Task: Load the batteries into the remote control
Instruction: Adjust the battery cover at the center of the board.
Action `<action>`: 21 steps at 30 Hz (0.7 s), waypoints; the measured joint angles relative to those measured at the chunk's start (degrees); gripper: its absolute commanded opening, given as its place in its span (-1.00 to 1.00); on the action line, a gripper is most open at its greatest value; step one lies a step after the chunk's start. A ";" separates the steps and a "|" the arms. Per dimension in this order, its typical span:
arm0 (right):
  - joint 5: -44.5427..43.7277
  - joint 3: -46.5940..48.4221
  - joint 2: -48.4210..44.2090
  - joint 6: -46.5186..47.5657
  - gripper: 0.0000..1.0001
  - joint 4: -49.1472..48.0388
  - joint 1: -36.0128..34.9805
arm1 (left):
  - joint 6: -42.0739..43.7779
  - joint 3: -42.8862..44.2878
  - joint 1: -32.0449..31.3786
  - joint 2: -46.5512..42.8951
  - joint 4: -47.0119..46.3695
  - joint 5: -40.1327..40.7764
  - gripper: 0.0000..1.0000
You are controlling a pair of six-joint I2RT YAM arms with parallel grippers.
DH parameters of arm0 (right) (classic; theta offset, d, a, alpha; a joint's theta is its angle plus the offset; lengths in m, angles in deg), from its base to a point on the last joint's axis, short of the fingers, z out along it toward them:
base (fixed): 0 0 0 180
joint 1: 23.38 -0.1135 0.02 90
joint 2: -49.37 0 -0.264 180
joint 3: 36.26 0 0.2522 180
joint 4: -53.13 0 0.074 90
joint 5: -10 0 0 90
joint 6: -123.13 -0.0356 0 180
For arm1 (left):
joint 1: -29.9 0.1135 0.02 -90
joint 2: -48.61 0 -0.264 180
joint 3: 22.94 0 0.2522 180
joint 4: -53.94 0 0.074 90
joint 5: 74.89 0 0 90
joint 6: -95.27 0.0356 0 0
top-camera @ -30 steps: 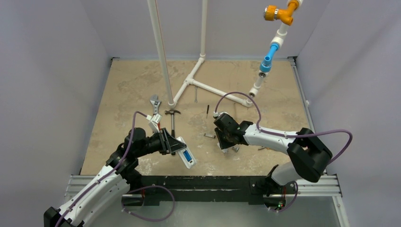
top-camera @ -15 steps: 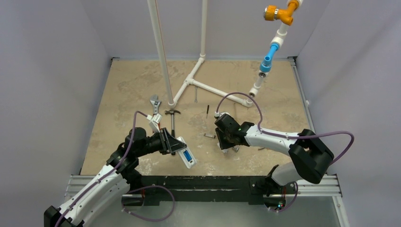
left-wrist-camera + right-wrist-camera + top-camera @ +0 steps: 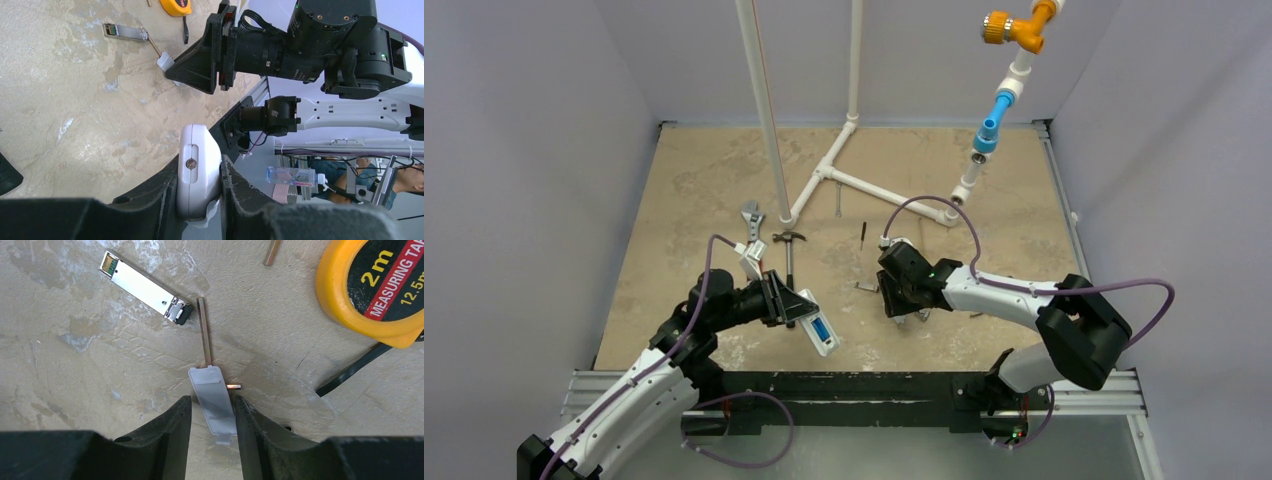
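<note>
Left jaws: clamped shut on the remote control [image 3: 198, 170], one finger [image 3: 167, 187] pressed to each flat face. The wrist camera sees a white face with a slot and a screw. From the top camera the remote [image 3: 821, 332] sits tilted near the front edge of the counter [image 3: 704, 180], left of centre, just right of the hammer [image 3: 790, 262]. I can't tell whether it clears the surface.

Batteries [image 3: 821, 328] - a blue patch shows in the remote's upturned face, where the recess is. It's too small to count or to tell how they're seated.

Right jaws: part-way open, down at the counter, straddling the small grey-white cover [image 3: 216, 402]. The cover sits between my fingers [image 3: 172, 427] with a thin gap on the left side - not a grip. The right side is close, and I can't tell if it touches.

Around the cover:
- a thin metal rod [image 3: 203, 332] runs from its far end
- a small silver module [image 3: 145, 287] lies beyond that, off to the left
- a yellow tape measure [image 3: 372, 285] is at far right, well apart

The two grippers are close together. A wrench [image 3: 751, 218] lies behind the hammer, with white pipes [image 3: 824, 175] further back.
</note>
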 measured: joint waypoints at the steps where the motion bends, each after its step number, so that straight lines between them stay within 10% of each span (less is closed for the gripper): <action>1: 0.11 0.00 0.00 -0.04 -0.24 -0.07 0.00 | -0.02 0.00 0.00 0.00 0.00 0.00 -1.00; 21: -0.63 -0.15 0.07 0.11 -0.21 -0.24 -0.81 | -0.02 0.00 0.00 -0.50 0.00 0.02 -1.00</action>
